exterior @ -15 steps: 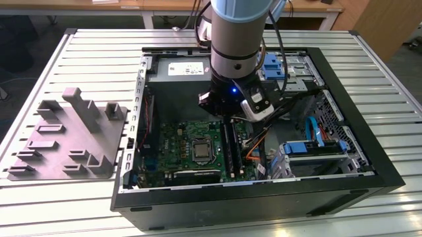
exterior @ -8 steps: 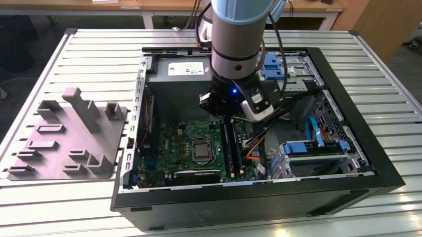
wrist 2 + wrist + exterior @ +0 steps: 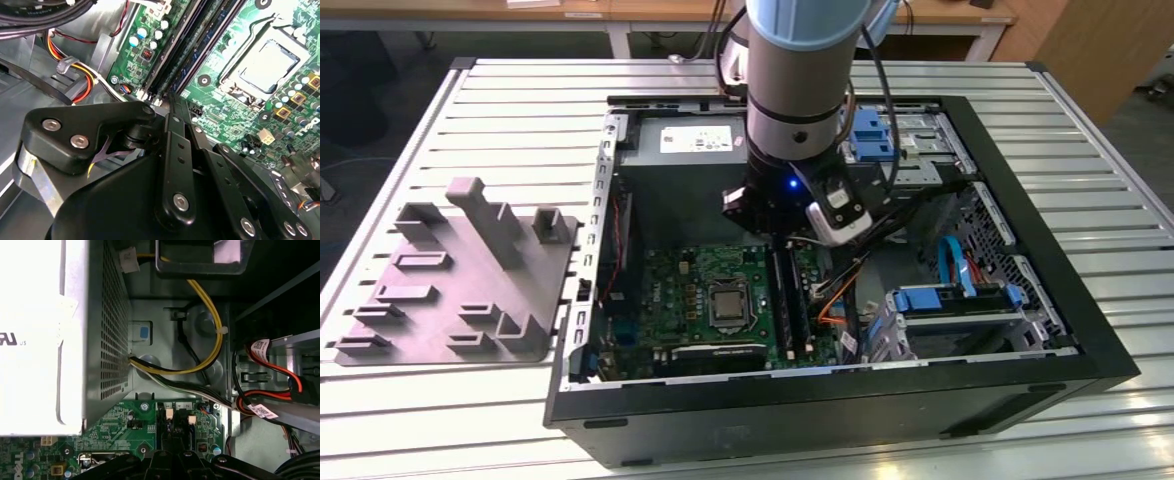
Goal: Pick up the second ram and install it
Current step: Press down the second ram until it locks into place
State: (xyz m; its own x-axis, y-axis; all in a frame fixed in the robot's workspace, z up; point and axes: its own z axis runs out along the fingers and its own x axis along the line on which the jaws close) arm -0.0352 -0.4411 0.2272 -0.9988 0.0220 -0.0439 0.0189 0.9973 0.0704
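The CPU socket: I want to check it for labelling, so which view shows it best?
The second wrist view: the CPU socket is large, with its metal frame clear. The exterior view shows it small among the green motherboard, beside the gripper.

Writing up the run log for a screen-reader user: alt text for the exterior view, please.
A robot arm reaches down into an open black computer case lying on a slatted metal table, its gripper low over the long black memory slots of the green motherboard. A grey moulded fixture sits on the table at the exterior view's left.
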